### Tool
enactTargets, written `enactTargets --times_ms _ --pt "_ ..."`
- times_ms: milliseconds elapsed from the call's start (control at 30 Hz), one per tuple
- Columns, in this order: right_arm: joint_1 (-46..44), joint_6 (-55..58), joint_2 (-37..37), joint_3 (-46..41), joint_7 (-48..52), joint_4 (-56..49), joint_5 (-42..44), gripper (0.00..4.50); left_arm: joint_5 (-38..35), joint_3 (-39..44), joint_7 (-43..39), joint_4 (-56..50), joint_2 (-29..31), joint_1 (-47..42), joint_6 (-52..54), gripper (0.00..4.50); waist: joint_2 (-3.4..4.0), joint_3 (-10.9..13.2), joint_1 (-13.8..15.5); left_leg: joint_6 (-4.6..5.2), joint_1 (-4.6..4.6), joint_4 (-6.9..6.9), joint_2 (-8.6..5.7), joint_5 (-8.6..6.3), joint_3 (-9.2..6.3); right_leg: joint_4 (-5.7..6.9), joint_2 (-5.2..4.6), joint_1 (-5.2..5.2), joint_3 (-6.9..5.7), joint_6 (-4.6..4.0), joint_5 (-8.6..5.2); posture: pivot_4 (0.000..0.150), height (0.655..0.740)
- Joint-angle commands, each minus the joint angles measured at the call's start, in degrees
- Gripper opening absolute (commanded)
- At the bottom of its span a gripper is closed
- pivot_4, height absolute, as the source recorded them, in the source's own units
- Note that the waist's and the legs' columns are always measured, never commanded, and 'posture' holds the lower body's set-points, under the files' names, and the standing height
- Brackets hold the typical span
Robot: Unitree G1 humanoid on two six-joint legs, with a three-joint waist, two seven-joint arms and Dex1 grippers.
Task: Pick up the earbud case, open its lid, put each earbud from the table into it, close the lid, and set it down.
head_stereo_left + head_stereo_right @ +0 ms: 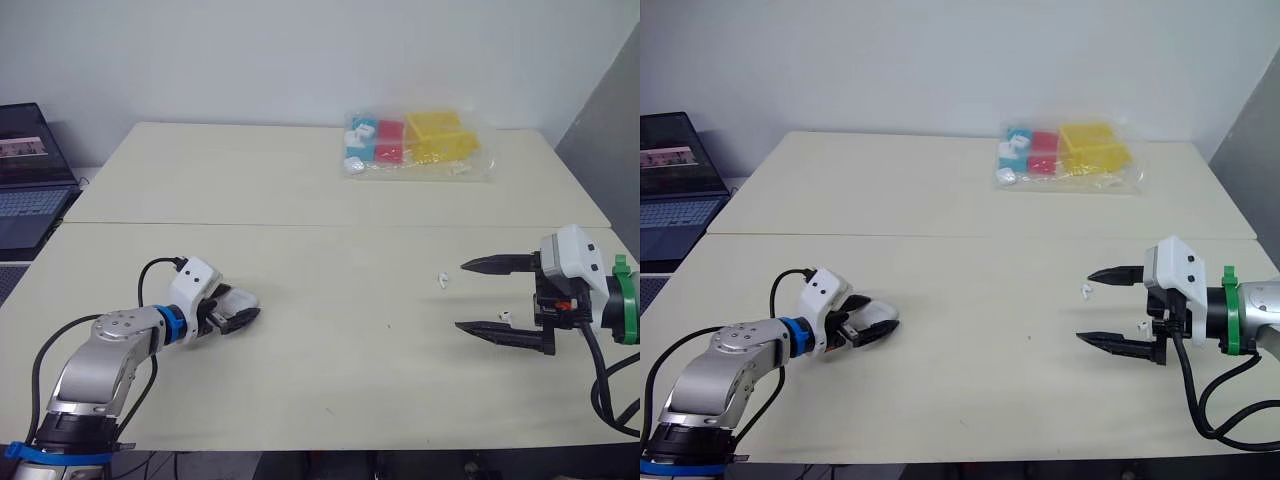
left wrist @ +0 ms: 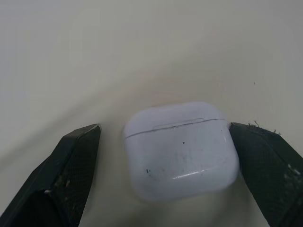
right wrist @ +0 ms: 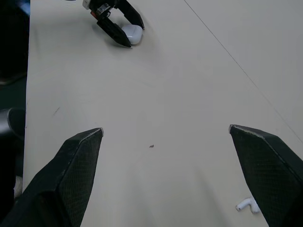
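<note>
The left claw (image 1: 238, 318) lies low on the near left part of the bench (image 1: 330, 340), with its two black fingers (image 2: 71, 165) set on either side of the white earbud case (image 2: 182, 149). The claw is spread, not pinching. In the left wrist view one finger is at the case's side, touching or very nearly so, while the other stands off with a strip of bare bench between. The case rests on the bench with its lid down, the lid seam showing as a thin line across its upper part.

The right claw (image 1: 462, 296) is at the near right of the bench, pointing left toward the case, with its fingers spread wide and holding nothing. One white earbud (image 1: 441, 280) lies on the bench just left of the far fingertip. A second small white piece (image 1: 506, 317) sits close by the near finger. It looks like the other earbud, though it is too small to be sure. Both are well apart from the case.

At the far side of the bench lies a clear plastic bag (image 1: 415, 145) holding yellow, red and blue items. An open laptop (image 1: 25, 180) stands off the bench's left edge.
</note>
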Motion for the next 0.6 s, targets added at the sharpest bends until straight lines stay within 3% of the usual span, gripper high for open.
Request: enactTargets --times_ms 33,267,600 --pt "-0.8 0.2 -0.4 -0.7 -0.2 -1.3 1.1 4.46 1.2 -1.9 -0.9 2.2 -0.2 -1.0 -1.2 4.50 0.00 0.0 0.1 0.00 0.00 0.01 0.00 0.00 -0.01 0.01 0.00 0.00 -0.01 0.00 0.00 0.150 0.7400" --pt "-0.1 0.3 -0.5 -1.5 0.1 -1.7 1.3 4.50 3.3 -3.4 -1.2 2.6 0.6 -0.3 -1.4 2.88 0.06 0.0 0.1 0.01 0.06 0.04 0.02 0.00 -0.01 0.07 -0.02 0.02 0.00 0.01 0.01 0.150 0.7400" --pt "-1.1 0.9 -0.6 -1.8 0.0 -1.8 2.3 4.50 2.7 -3.6 -4.0 2.9 -0.2 1.2 -7.6 2.88 0.07 0.0 0.1 0.00 0.04 0.03 0.02 0.00 0.01 0.02 -0.04 0.02 0.01 0.01 0.01 0.150 0.7400"
